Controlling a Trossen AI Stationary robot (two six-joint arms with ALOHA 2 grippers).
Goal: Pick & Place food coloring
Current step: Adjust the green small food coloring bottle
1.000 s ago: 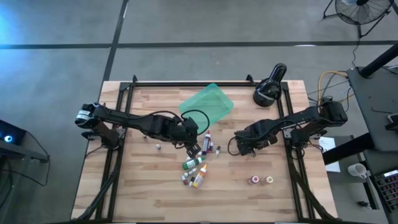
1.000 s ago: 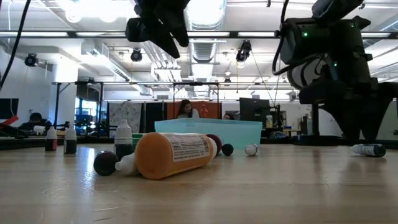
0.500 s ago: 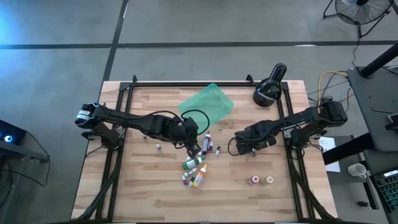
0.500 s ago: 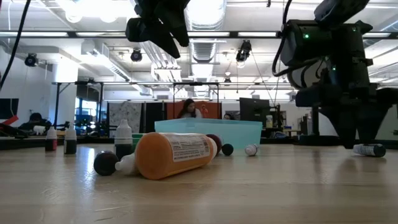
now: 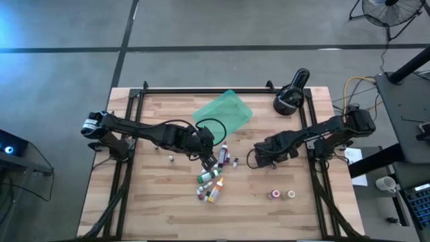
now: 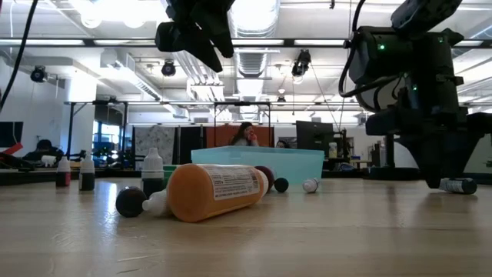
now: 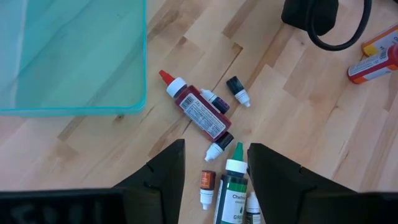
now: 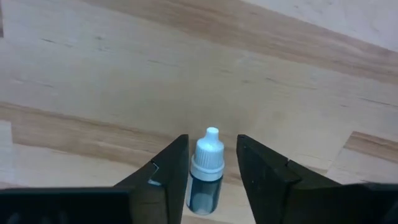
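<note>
A pale butcher-block table [image 5: 154, 202] of jointed wooden strips fills the centre of the high view, framed by black rails. At its upper middle a translucent teal plastic tray [image 5: 225, 111], rectangular with rounded corners, lies turned at an angle, and a glossy black round lamp-like device [image 5: 290, 98] sits at the upper right edge. The food coloring [image 5: 213, 178] is seen mostly as a loose cluster of small white-capped bottles at the centre of the table, just below the tray; about eight can be made out there, among them a red-tipped dark red one [image 7: 196, 113], a green one [image 7: 233, 190] and a large orange one [image 6: 217, 192] lying on its side in the low view. Two further bottles [image 5: 282, 194] stand side by side at the lower right, and two tiny bottles are left apart to the left of the cluster. The left gripper [image 5: 209, 161] is held above the cluster with its dark fingers parted and nothing between them. The right gripper [image 8: 211, 168] is lowered to the table right of centre, its two matte black fingers set on either side of a small clear-bodied bottle [image 8: 206, 176] with a white conical cap; whether they press it cannot be told.
</note>
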